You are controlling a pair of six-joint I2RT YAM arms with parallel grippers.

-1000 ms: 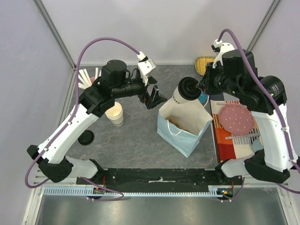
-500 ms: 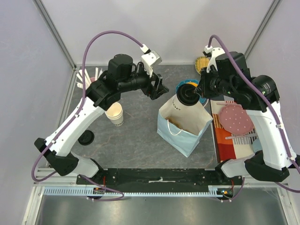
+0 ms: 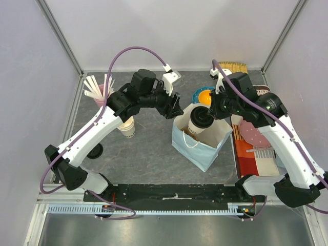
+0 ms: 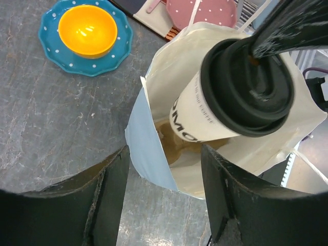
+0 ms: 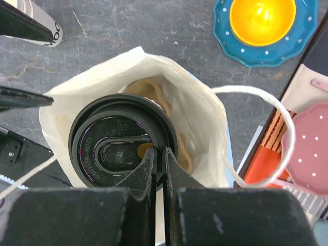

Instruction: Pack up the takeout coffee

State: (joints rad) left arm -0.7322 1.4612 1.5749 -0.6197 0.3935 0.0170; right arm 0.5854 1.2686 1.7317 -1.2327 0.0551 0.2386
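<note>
Right hand [image 5: 158,156] pinches lid rim of takeout coffee [image 4: 230,97]; cup tilted, lower part inside mouth of paper bag [image 3: 202,151] on surface [image 3: 148,148]. Left hand [image 4: 164,154] spread, fingers either side of bag's rim.

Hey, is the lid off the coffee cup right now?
No, the black lid sits on the takeout coffee, with the right gripper pinching its rim.
</note>
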